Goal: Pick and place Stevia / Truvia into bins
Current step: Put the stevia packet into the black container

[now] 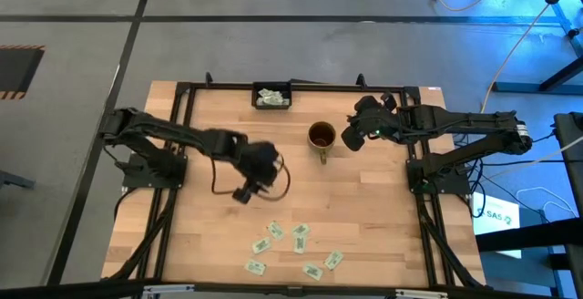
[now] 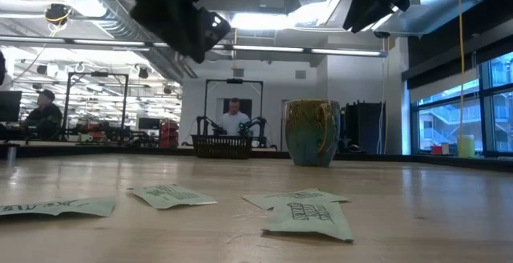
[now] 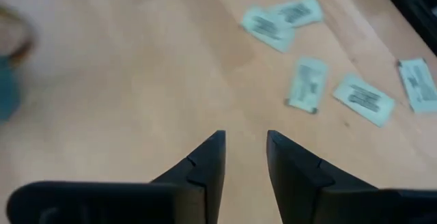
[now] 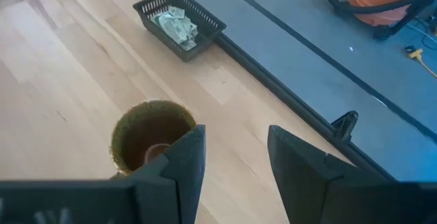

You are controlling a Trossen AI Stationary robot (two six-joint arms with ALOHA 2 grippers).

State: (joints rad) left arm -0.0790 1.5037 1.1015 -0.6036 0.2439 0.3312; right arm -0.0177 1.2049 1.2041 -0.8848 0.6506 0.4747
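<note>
While sachets (image 1: 293, 249) lie flat at mixed angles, left gripper (image 1: 244, 194) and right gripper (image 1: 353, 139) hang open, empty.

The sachets (image 2: 309, 215) carry green print, but no word on them can be made out in any view; a white label (image 1: 496, 215) on the floor beside the table's right edge bears dark letters that appear to read "SAS"; no other writing is legible.
</note>
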